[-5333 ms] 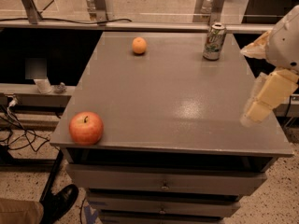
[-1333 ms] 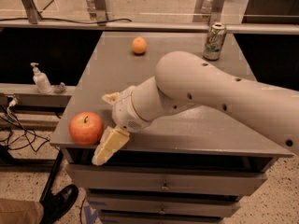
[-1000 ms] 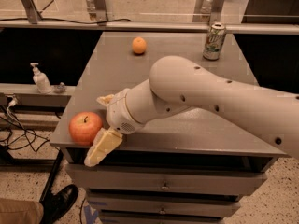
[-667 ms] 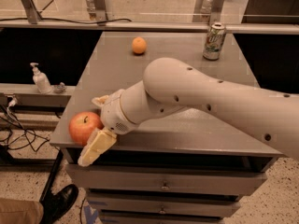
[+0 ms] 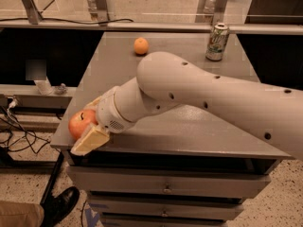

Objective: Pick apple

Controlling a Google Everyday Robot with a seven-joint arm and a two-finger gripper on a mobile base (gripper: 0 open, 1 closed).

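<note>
Camera view, single frame.

- The apple [image 5: 77, 125] sits at the front-left corner of the grey surface [image 5: 203, 137], close to both the front edge and the left edge. Red-orange skin; a dark stem mark shows on top. It rests on the surface, not lifted.
- The white arm [image 5: 203, 91] comes in from the right edge of the frame and crosses the front half of the surface, ending at the apple.
- The gripper [image 5: 85, 126] is at that front-left corner, right at the apple, with its wrist just to the apple's right.
- The fingers [image 5: 93, 139] are cream-coloured and closing, still apart with the apple between them. The near one lies along the apple's lower front side, its tip reaching past the front edge of the surface; it looks to be touching or just beside the skin, cannot tell which. The far one shows only as a small tip above and behind the apple's top right.
- Most of the apple's right side is hidden behind the wrist.

Elsewhere:
- Small orange [image 5: 140, 46] at the back of the surface, left of centre, well apart from the apple.
- Green-and-silver soda can [image 5: 217, 41] upright at the back right.
- Drawers [image 5: 165, 187] below the surface.
- Black shoe [image 5: 60, 206] on the floor at lower left.
</note>
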